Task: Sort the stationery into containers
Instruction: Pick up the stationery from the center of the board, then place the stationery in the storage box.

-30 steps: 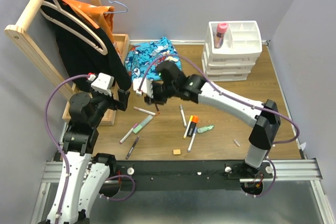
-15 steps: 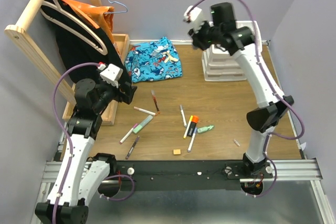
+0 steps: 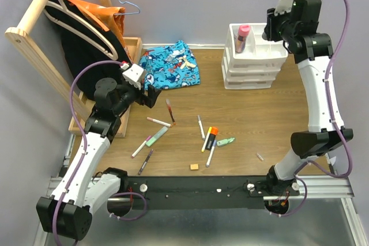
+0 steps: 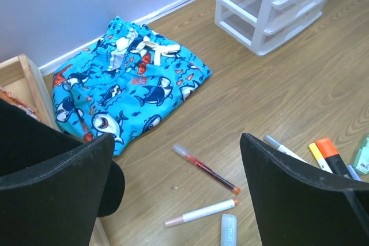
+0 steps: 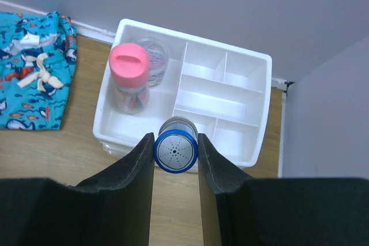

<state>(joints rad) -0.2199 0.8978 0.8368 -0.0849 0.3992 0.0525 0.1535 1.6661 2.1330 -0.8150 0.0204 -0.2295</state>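
Right tool (image 5: 176,142), gripping a blue-capped tube (image 5: 176,152), has swung from the worktop (image 3: 248,113) to above the organiser (image 5: 253,61), its compartments directly below, ready for release; left tool (image 4: 177,159) spread wide.

pens (image 3: 200,126) 10 | eraser cube (image 3: 194,166) 1 | pink tube (image 3: 243,37) 1 | organiser (image 3: 253,76) 1 | cloth (image 3: 170,67) 1
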